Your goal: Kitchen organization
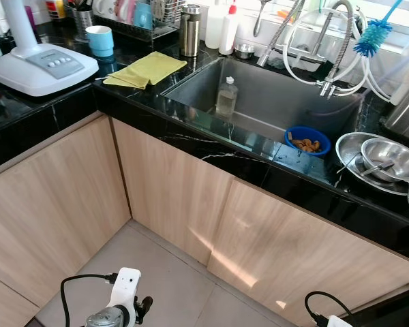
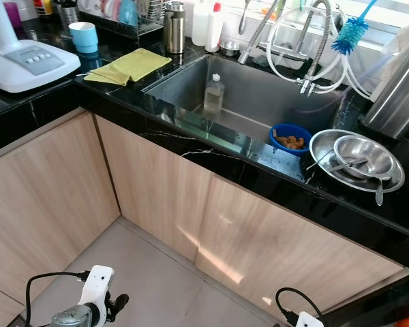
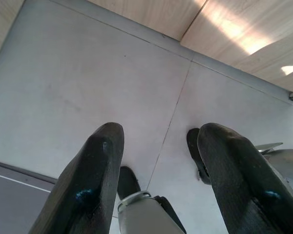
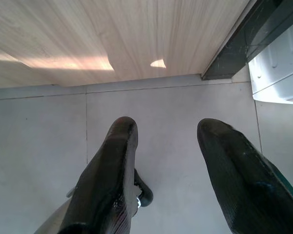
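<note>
A steel sink (image 1: 273, 95) is set in the black marble counter (image 1: 211, 146). A clear bottle (image 1: 226, 95) stands inside it, and a blue bowl (image 1: 307, 141) with brown bits sits at its right front corner. Steel bowls and a plate (image 1: 380, 162) are stacked on the counter to the right. A yellow cloth (image 1: 146, 69) lies left of the sink. Both arms hang low over the grey floor. My left gripper (image 3: 158, 134) is open with nothing between its fingers. My right gripper (image 4: 168, 129) is open too, pointing at the floor by the cabinet base.
A white appliance (image 1: 41, 68) sits on the left counter beside a blue cup (image 1: 99, 40). A steel canister (image 1: 189, 30), white bottles (image 1: 221, 27) and a dish rack (image 1: 143, 17) line the back. A blue brush (image 1: 373, 35) hangs by the faucet (image 1: 330, 41). Wooden cabinet fronts (image 1: 170, 197) form a corner.
</note>
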Controlling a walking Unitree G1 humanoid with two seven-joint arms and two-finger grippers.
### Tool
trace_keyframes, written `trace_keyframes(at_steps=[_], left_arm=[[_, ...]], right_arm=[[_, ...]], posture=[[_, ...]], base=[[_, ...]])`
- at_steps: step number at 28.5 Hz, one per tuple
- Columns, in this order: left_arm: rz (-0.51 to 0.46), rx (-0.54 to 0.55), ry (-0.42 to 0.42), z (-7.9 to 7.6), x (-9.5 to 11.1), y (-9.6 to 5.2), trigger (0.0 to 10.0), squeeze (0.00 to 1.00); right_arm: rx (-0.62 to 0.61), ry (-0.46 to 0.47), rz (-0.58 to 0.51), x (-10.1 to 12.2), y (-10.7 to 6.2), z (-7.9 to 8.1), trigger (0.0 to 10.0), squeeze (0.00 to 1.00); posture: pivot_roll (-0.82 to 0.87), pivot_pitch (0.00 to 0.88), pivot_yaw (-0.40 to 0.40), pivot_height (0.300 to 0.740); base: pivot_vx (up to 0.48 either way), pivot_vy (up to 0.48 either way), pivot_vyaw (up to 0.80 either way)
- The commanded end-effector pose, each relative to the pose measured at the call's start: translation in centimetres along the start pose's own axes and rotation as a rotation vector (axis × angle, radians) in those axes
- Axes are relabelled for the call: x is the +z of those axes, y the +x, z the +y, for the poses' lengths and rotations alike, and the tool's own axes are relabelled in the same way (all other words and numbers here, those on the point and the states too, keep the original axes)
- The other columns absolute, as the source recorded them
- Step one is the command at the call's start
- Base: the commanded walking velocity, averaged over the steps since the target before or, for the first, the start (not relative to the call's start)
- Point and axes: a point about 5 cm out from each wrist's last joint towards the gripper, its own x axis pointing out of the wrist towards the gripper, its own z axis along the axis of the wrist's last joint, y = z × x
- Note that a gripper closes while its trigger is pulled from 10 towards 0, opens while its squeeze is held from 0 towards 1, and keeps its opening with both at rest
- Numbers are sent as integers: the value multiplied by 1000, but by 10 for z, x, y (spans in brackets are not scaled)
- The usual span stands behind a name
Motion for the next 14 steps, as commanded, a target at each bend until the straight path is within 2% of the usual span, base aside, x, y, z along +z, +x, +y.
trace_keyframes(at_steps=[1,8,11,14], left_arm=[[8,-7,11,-1,-2,0,10000,0],[21,-16,47,0,-3,-1,10000,0],[25,-19,92,0,-1,0,10000,0],[26,-21,96,0,-1,0,10000,0]], right_arm=[[-17,11,-13,1,-1,-4,10000,0],[-9,-2,-4,0,-1,-4,10000,0],[-8,-4,-2,0,-1,-4,10000,0],[-8,-3,-2,0,-1,-4,10000,0]], posture=[[87,46,-89,740],[90,41,-89,740],[90,44,-89,740],[89,49,-89,740]], base=[[0,0,-587],[0,0,-592],[0,-283,-594],[0,-431,-594]])
